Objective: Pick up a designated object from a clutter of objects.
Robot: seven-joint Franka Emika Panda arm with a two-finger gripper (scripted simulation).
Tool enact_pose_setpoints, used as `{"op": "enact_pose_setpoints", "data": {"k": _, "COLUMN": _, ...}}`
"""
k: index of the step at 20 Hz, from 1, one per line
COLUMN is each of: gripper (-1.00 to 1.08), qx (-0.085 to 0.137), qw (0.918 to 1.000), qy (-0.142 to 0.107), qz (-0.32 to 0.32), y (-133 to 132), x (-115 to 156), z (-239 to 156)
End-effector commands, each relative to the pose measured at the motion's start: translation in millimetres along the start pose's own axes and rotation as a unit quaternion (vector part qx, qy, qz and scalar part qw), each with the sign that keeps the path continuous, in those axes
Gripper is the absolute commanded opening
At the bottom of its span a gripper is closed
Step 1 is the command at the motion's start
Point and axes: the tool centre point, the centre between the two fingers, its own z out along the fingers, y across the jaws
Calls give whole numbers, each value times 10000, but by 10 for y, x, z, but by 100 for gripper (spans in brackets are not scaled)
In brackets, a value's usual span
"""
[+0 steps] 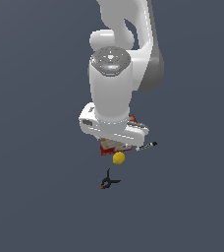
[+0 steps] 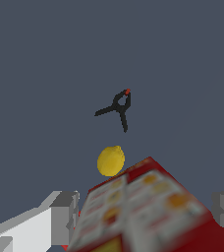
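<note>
Not yet begun: gripper (image 2: 146,216) spread wide and empty over red box (image 2: 148,211), black clamp (image 1: 108,182) untouched below frame centre in exterior view, apart from yellow lemon (image 1: 118,158); approach, grasp, lift outstanding.

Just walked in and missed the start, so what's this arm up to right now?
A white Panda arm hangs over a small clutter, its gripper open and straddling the red printed box, holding nothing. The target, a tiny black clamp with red tips, lies untouched on the floor beyond the yellow lemon. A black-and-white marker sticks out beside the box. The pickup has not begun.
</note>
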Motion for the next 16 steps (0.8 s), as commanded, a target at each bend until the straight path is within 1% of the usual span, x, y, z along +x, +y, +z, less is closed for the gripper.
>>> {"op": "enact_pose_setpoints", "data": {"k": 1, "gripper": 100, "qx": 11, "qw": 9993, "qy": 21, "qz": 361, "y": -20, "x": 149, "z": 190}}
{"op": "enact_pose_setpoints", "data": {"k": 5, "gripper": 100, "qx": 24, "qw": 9956, "qy": 57, "qz": 931, "y": -43, "x": 369, "z": 511}}
{"op": "enact_pose_setpoints", "data": {"k": 9, "gripper": 100, "qx": 30, "qw": 9891, "qy": 95, "qz": 1470, "y": -54, "x": 556, "z": 841}}
{"op": "enact_pose_setpoints", "data": {"k": 16, "gripper": 100, "qx": 31, "qw": 9768, "qy": 150, "qz": 2138, "y": -53, "x": 758, "z": 1283}}
